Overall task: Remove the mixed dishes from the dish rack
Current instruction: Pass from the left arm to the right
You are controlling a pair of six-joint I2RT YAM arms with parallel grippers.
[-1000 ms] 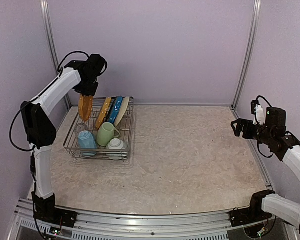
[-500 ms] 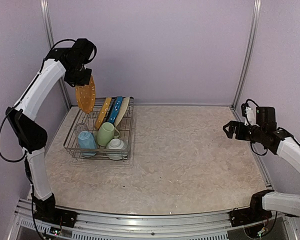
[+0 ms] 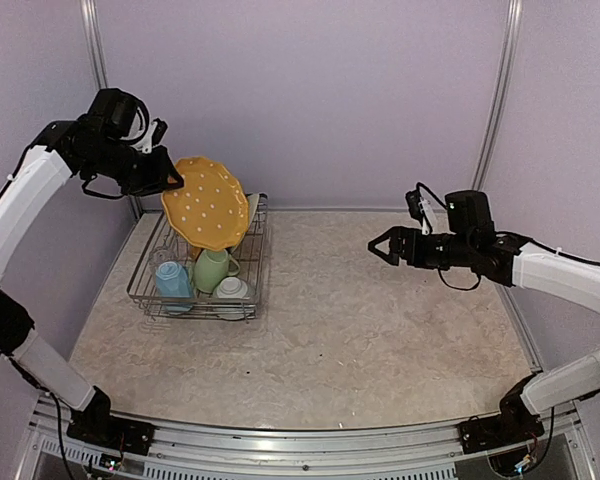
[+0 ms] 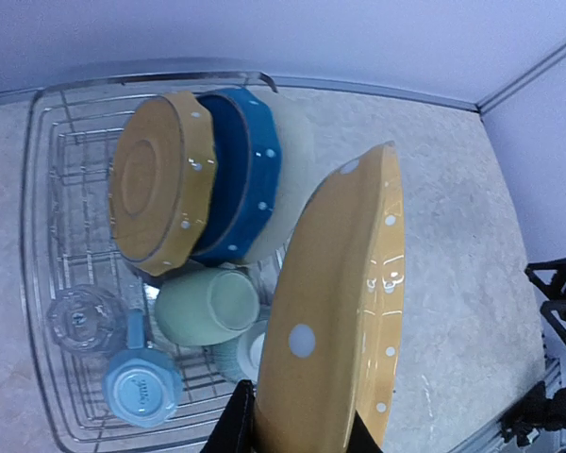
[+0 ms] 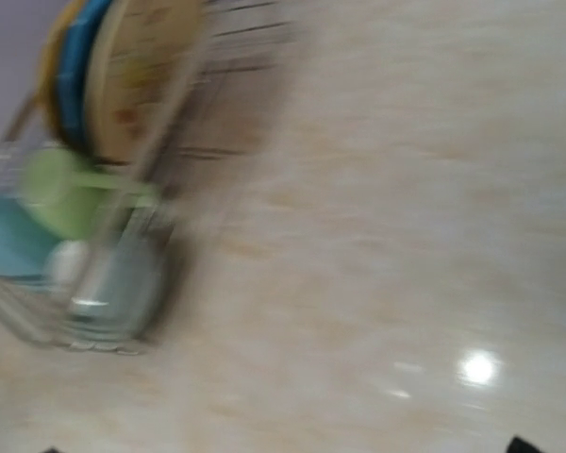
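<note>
Dish rack beneath the yellow plate holds green mug, blue cup.

We count four plates in all. Two of them are yellow, scalloped and white-dotted: a first yellow plate and a second yellow plate. One is a blue dotted plate and one is a cream plate. We count four drinking vessels, one of each kind: one light green mug, one light blue cup, one small white cup and one clear glass. That makes eight dishes. We see one dish rack. We count two grippers, one left gripper and one right gripper.
</note>
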